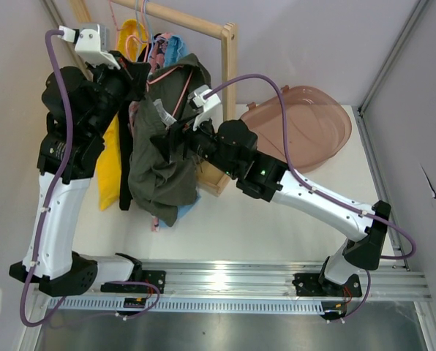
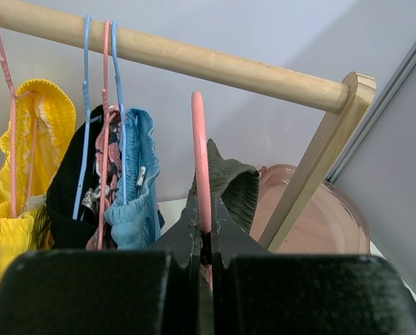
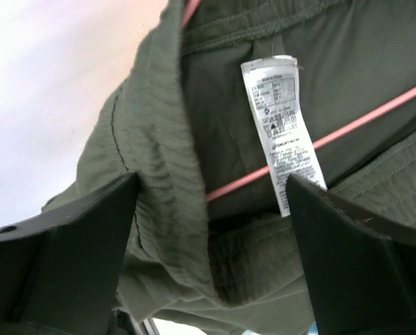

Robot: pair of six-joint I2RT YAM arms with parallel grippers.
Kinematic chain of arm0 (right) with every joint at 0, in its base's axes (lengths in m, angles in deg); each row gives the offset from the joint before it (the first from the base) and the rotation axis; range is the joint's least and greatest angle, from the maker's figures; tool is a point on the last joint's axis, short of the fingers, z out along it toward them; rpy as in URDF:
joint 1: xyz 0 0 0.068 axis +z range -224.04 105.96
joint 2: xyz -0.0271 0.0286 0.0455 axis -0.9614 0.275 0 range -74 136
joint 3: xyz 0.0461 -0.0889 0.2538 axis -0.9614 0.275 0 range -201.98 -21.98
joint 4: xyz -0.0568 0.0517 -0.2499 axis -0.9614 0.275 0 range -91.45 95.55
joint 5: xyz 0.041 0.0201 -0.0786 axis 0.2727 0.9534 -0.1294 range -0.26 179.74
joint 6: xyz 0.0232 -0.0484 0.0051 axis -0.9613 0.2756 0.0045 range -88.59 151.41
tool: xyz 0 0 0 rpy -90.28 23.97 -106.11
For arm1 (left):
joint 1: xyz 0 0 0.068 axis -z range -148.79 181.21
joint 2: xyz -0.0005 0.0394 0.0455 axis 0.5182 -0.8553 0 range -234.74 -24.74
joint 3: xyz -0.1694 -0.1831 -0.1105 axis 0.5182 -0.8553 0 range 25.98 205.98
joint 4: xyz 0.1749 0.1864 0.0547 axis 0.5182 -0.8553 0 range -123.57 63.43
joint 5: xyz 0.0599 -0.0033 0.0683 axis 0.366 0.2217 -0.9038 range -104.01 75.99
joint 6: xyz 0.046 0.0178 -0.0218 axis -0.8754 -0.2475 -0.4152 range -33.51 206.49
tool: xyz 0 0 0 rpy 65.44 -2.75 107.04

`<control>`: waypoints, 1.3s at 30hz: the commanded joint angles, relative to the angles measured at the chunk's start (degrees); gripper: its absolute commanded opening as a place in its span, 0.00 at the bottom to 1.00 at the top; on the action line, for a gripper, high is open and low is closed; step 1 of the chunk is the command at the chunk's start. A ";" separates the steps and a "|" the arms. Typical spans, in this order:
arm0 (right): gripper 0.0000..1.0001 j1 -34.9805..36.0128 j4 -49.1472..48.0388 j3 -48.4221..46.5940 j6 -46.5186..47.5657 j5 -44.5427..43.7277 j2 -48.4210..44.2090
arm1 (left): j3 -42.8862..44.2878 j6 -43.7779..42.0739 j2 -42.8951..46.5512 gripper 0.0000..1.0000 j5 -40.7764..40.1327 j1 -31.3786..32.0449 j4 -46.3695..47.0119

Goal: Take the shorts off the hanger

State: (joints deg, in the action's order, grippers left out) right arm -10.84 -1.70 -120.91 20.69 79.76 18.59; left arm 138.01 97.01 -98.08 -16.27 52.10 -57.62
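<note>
You get the full layout only from the top view: white table [image 1: 276,227] and, at its far side, a wooden rack [image 1: 229,73] of round rail and flat post. Right of the post lies a translucent brown oval basin [image 1: 306,124]. The left wrist view sees a large part of that basin, behind the post.

The shorts [image 1: 159,175] hang from the left gripper in front of the rack between the two arms. They're olive green, bunched and drooping towards the table. The right wrist view gives you their texture: a ribbed, gathered waistband and smooth woven fabric with stitched seams [image 3: 159,174].

The clothes on the rail show best from the left wrist: a frilled yellow garment [image 2: 12,223], a black one [image 2: 68,195] and a gathered blue one [image 2: 135,202], on thin pink and blue hangers.

Left gripper [image 2: 206,230]: fingers pressed together, pinching the hook of the pink hanger [image 2: 201,160] that carries the shorts. The hook is clear of the rail, below and in front of it.

Right gripper [image 3: 211,188]: jaws spread wide, straddling the waistband, and neither finger is clamping the fabric. From the top it sits at the shorts' right edge [image 1: 167,139].

The right wrist best shows the hanger's thin pink bar crossing inside the shorts.

The white care label [image 3: 281,132] is sewn under the waistband. It has printed rows and symbols, too small for you to read.
</note>
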 commanded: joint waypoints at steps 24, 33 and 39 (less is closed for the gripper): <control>0.00 1.66 -8.98 -0.64 -9.40 9.27 1.36 | -2.52 5.21 -1.10 0.00 4.11 0.39 7.67; 0.00 6.74 -6.53 -8.01 -9.59 9.36 9.16 | 1.78 5.12 -5.13 0.00 6.04 0.39 5.74; 0.00 13.96 -1.51 -22.68 -6.42 11.99 18.04 | 3.90 3.89 -8.74 0.00 7.62 0.39 4.77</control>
State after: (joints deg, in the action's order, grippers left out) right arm -2.33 -5.64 -136.43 13.06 86.15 33.54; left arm 138.18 99.94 -105.58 -10.78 52.10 -57.82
